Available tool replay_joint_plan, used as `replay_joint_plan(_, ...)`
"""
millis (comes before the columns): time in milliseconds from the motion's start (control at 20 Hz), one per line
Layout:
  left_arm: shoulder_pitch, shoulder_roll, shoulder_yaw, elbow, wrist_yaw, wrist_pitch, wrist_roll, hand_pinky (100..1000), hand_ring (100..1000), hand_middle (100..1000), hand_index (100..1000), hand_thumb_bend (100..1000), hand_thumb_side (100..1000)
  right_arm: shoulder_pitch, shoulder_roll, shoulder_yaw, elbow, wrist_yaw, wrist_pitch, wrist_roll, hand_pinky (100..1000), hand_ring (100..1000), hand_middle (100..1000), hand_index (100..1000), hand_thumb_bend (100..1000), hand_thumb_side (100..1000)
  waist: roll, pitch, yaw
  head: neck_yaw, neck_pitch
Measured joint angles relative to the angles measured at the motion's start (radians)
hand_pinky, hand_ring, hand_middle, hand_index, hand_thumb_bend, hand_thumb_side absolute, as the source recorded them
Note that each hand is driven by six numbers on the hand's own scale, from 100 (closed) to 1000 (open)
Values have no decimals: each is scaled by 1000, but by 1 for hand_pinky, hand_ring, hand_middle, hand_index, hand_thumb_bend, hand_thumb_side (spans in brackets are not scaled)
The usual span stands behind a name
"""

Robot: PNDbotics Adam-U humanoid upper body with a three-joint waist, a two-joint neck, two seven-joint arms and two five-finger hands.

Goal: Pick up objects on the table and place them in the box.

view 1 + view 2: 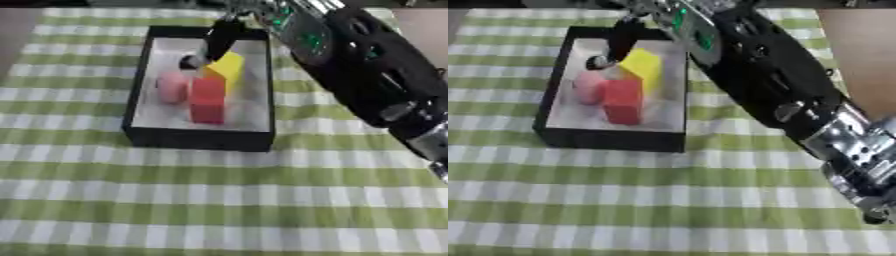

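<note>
A black box (199, 138) with a white floor stands on the checked cloth at upper middle. Inside it lie a pink object (172, 87), a red block (208, 100) and a yellow block (228, 68) that leans tilted behind the red one. My right arm (367, 70) comes in from the right and reaches over the box. My right hand (217, 42) hangs above the box's far end, well clear of the blocks. It is open and holds nothing. My left hand shows in neither view.
The green and white checked cloth (219, 200) covers the table in front of the box and to its left. Bare brown table (859, 55) shows at the far right beyond the cloth's edge.
</note>
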Motion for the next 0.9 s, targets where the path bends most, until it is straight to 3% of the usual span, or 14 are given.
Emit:
replay_joint_plan(150, 4, 0, 1, 0, 0, 0, 2, 724, 712, 769, 845, 590, 413, -13, -27, -34, 13, -45, -6, 46, 925, 884, 884, 954, 483, 294, 0, 0, -4, 5, 0)
replay_joint_plan(400, 8, 1, 4, 2, 0, 0, 5, 724, 711, 769, 845, 592, 413, -11, -90, -98, 33, -64, 5, 68, 908, 868, 842, 920, 456, 251, 0, 0, -9, 9, 0)
replay_joint_plan(800, 9, 9, 12, 5, 0, 2, 15, 724, 710, 769, 846, 594, 417, 54, -215, -164, 174, 38, -53, 44, 926, 898, 858, 922, 451, 290, 0, 2, -9, 14, 0)
replay_joint_plan(850, 9, 10, 13, 5, 0, 2, 17, 724, 710, 769, 846, 594, 416, 63, -229, -171, 190, 54, -64, 39, 926, 898, 856, 920, 461, 220, 0, 4, -8, 14, 0)
replay_joint_plan(900, 9, 10, 13, 5, 0, 2, 18, 724, 710, 769, 846, 593, 416, 71, -240, -177, 205, 70, -76, 35, 926, 898, 857, 920, 450, 286, 0, 7, -7, 13, 0)
